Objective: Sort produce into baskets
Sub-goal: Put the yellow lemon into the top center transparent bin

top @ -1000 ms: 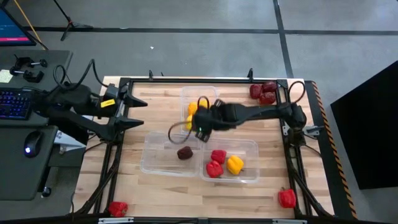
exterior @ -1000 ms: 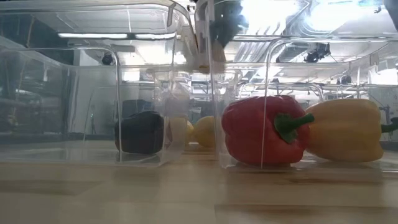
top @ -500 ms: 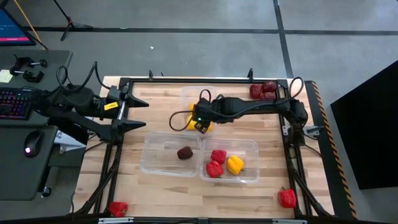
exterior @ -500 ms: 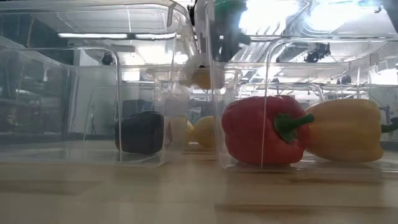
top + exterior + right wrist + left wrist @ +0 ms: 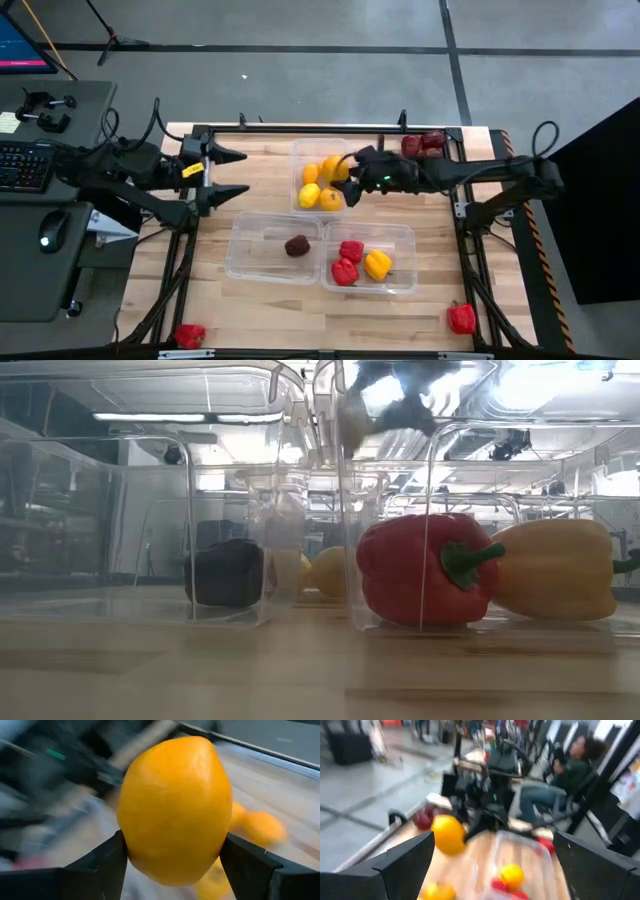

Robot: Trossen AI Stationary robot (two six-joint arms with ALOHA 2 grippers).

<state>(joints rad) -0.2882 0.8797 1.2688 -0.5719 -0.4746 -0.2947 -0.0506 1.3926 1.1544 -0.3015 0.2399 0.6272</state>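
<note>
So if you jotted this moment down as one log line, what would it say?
right pincer: shut on yellow citrus | position: over far tub | left pincer: open, waiting at table's left edge

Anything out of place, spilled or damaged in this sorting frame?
Three clear plastic tubs sit upright, nothing spilled. Loose red produce lies outside them: far right corner, near right, near left. The right gripper holds a large orange-yellow fruit.

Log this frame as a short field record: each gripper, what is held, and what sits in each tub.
right gripper: shut on large orange-yellow fruit, above far tub
left gripper: open, empty, at the table's left edge
far tub: yellow and orange citrus
near-left tub: one dark maroon fruit
near-right tub: two red peppers, one yellow pepper
</note>
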